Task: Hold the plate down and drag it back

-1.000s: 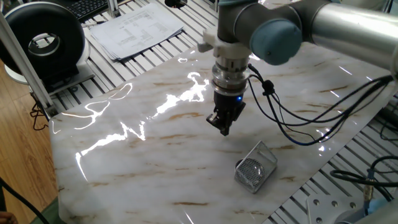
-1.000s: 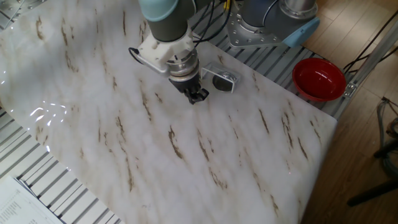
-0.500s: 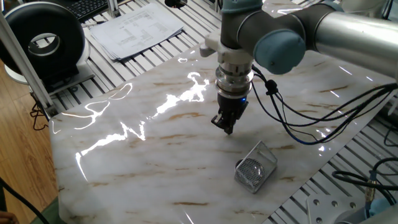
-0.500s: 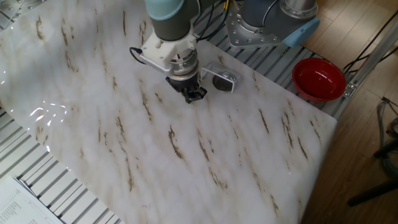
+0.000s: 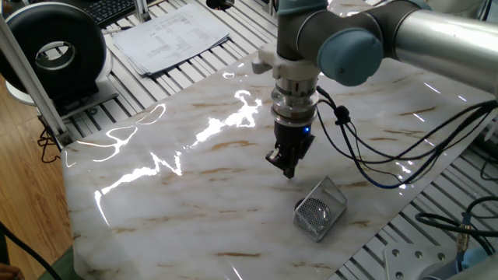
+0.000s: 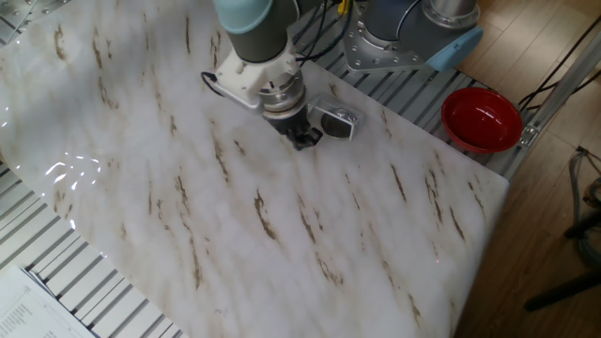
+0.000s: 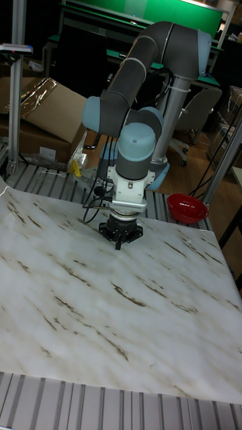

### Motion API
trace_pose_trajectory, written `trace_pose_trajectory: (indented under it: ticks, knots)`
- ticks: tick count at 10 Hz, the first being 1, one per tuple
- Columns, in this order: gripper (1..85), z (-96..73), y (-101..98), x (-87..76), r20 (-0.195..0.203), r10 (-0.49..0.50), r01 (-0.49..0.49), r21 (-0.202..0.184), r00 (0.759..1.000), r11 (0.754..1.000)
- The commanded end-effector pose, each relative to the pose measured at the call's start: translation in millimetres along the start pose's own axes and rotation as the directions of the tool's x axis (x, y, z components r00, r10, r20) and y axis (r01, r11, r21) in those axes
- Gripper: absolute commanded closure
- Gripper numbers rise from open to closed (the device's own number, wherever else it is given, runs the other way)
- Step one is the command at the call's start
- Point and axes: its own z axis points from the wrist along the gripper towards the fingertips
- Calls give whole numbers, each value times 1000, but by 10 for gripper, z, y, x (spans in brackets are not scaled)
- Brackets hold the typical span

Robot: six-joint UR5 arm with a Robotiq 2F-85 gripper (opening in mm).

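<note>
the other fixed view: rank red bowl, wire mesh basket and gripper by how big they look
1. red bowl
2. wire mesh basket and gripper: too alike to rank, and the gripper partly hides the basket.

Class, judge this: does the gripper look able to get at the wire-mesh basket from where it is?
Probably yes: the gripper is close beside the wire-mesh basket, with only bare marble tabletop between them.

Bright overhead light strikes the marble tabletop in one fixed view, leaving jagged white glare streaks across its left half, and a smaller glare patch shows at the left edge in the other fixed view. The tall fixed view is dimmer, with a dark background and soft focus.
</note>
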Motion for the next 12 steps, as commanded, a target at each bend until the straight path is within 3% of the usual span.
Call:
trace_pose_trajectory:
  ticks: [1,3,6,12]
  knots:
    - [843,21,-7,421,-110,4,-1,34,994,999]
    - [843,8,66,577,-174,2,-1,3,985,1000]
    - [843,63,194,561,-190,-18,9,-46,982,999]
    - [843,117,179,631,-235,-91,78,-64,968,995]
